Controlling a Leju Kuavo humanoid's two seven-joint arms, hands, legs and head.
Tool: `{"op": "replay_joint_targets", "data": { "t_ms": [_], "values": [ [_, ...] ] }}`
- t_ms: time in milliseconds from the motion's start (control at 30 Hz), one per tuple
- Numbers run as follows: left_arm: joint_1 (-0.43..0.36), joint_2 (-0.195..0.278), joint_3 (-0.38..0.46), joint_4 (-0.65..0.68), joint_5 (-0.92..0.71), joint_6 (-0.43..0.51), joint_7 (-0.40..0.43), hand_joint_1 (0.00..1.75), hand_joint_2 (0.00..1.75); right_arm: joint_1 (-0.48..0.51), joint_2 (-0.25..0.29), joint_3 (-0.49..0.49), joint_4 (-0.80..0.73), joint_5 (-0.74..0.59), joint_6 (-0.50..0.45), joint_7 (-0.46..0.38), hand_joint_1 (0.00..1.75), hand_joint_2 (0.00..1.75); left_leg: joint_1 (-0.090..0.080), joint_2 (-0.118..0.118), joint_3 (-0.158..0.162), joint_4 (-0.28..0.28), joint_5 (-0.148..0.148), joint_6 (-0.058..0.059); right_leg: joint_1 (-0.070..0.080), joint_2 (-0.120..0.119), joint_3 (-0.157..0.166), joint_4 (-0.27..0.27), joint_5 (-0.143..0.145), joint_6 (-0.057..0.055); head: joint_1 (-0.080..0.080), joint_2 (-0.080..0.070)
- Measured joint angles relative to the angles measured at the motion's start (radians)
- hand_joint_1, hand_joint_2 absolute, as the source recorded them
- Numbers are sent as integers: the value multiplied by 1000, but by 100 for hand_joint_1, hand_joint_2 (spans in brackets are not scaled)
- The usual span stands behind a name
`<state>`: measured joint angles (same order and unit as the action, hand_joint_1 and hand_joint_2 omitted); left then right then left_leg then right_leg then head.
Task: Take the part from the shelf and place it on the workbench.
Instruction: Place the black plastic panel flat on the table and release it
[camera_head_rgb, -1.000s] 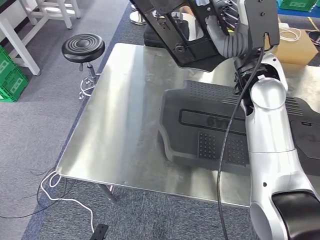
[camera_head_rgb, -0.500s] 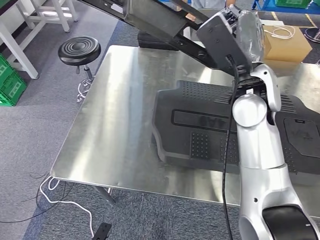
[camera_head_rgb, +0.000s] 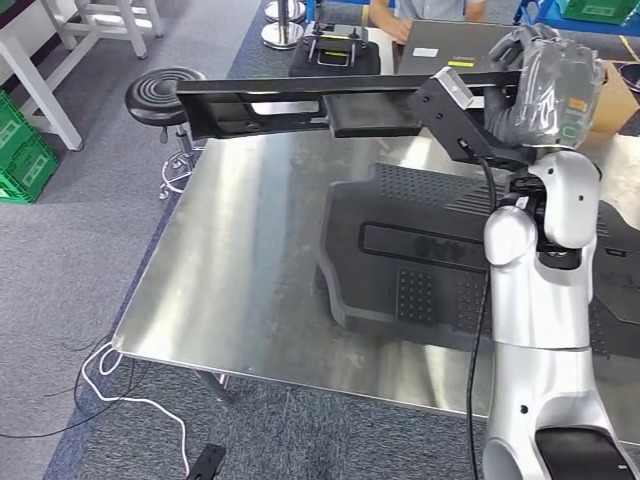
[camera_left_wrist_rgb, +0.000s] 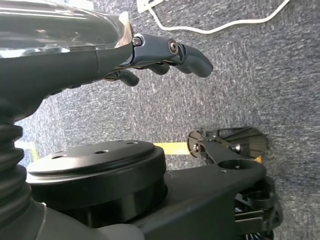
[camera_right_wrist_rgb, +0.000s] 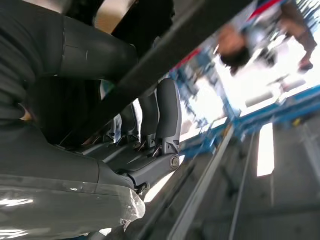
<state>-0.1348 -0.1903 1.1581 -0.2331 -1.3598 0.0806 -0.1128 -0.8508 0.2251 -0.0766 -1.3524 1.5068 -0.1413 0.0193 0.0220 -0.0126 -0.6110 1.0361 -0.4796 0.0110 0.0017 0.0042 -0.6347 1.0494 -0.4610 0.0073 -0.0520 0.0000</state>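
The part (camera_head_rgb: 302, 105), a long flat black plastic panel with cut-outs, hangs level in the air above the far edge of the workbench (camera_head_rgb: 226, 260), reaching from my right hand (camera_head_rgb: 547, 90) out leftward over the black round stool (camera_head_rgb: 158, 90). My right hand, wrapped in clear plastic film, grips the panel at its right end; in the right wrist view my fingers (camera_right_wrist_rgb: 168, 112) curl around a dark edge of the part (camera_right_wrist_rgb: 181, 45), clenched on it. My left hand (camera_left_wrist_rgb: 166, 55) hangs low over grey carpet, fingers loosely bent with nothing between them, apart from one another. On the steel workbench, under the raised part, lies a large black moulded panel (camera_head_rgb: 407, 250) with dotted grip patches and a recessed strip bearing raised letters that I cannot read from here. A second dark panel (camera_head_rgb: 619, 270) lies at the right edge of the bench, touching or just beside the first. A cardboard box (camera_head_rgb: 615, 100) sits behind my right hand; what is in it I cannot tell. Green plastic crates (camera_head_rgb: 23, 150) stand on the floor at far left, near a white table frame (camera_head_rgb: 45, 40), their contents hidden. A white cable (camera_head_rgb: 128, 395) loops on the carpet by the near left corner of the bench. Beyond the bench a person's arms (camera_head_rgb: 392, 18) rest at a white table (camera_head_rgb: 453, 45).
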Motion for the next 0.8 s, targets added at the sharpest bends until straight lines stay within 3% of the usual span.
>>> {"op": "replay_joint_targets", "data": {
  "t_ms": [67, 167, 200, 267, 333, 367, 400, 467, 500, 600, 667, 733, 800],
  "values": [
    [-1, -1, 0, 0, -1, -2, 0, 0, 175, -4, -21, -17, 27, 42, -35, 13, 175, 175, -2, 0, -1, -3, 1, -8, 5, 0, 11, -24, -1, -8, -1, 0],
    [-2, -2, -2, 0, -2, -4, 0, 0, 175, -8, -63, -26, 71, 63, -73, 55, 175, 175, -2, 2, -8, 13, -19, -20, -2, -3, 19, -41, 5, -21, -2, 0],
    [-2, -2, -2, 0, -2, -4, 0, 0, 175, -11, -76, -27, 86, 64, -81, 70, 175, 175, -3, 3, -24, 51, -42, -23, -5, -5, 21, -46, 7, -25, -2, 0],
    [-1, -2, -2, 0, -2, -4, 1, 0, 175, -18, -104, -28, 117, 66, -90, 98, 175, 175, -3, 4, -82, 177, -101, -25, -4, -5, 22, -46, 7, -28, -3, 0],
    [-2, -2, -3, 0, -2, -5, 1, 0, 175, -21, -136, -27, 151, 67, -94, 122, 175, 175, -3, 4, -126, 266, -121, -27, -2, -5, 22, -44, 5, -29, -2, 0],
    [-3, -2, -3, 0, -2, -5, 1, 0, 175, -22, -151, -27, 167, 67, -97, 133, 175, 175, -3, 4, -124, 258, -104, -26, -2, -5, 23, -43, 4, -29, -2, 0],
    [-4, -2, -4, 0, -2, -6, 1, 0, 175, -25, -166, -27, 182, 67, -101, 141, 175, 175, -3, 4, -104, 212, -72, -25, -2, -4, 24, -41, 3, -28, -2, 0],
    [-2, -1, -7, 0, -2, -6, 3, 0, 175, -36, -194, -27, 212, 68, -112, 152, 175, 175, -4, 5, -46, 81, -8, -19, -1, -2, 23, -34, -3, -22, -2, 0],
    [-2, 0, -8, 0, -2, -6, 3, 0, 175, -42, -206, -27, 226, 68, -117, 154, 175, 175, -5, 5, -26, 35, 7, -15, 1, -1, 20, -30, -4, -18, -2, 0],
    [0, 0, -12, 0, -2, -7, 2, 0, 175, -53, -233, -28, 255, 67, -124, 157, 175, 175, -9, 4, -15, 4, 7, -6, 0, 0, 12, -26, -4, -5, -1, 0],
    [0, -1, -15, 0, -2, -7, 2, 0, 175, -57, -247, -27, 267, 67, -125, 169, 175, 175, -6, 3, -13, -2, 12, 4, -2, 0, 7, -11, -19, 6, 0, 0],
    [-2, -1, -17, 0, -3, -7, 2, 0, 175, -65, -264, -26, 282, 67, -125, 183, 175, 175, -1, 3, -10, -6, 15, 11, -6, -1, -29, 74, -70, 17, 2, 0],
    [-1, -1, -17, 0, -3, -8, 2, 0, 175, -70, -280, -29, 302, 67, -125, 188, 175, 175, 0, 2, -10, -6, 15, 14, -11, -1, -92, 208, -124, 25, 3, 0]
  ]
}}
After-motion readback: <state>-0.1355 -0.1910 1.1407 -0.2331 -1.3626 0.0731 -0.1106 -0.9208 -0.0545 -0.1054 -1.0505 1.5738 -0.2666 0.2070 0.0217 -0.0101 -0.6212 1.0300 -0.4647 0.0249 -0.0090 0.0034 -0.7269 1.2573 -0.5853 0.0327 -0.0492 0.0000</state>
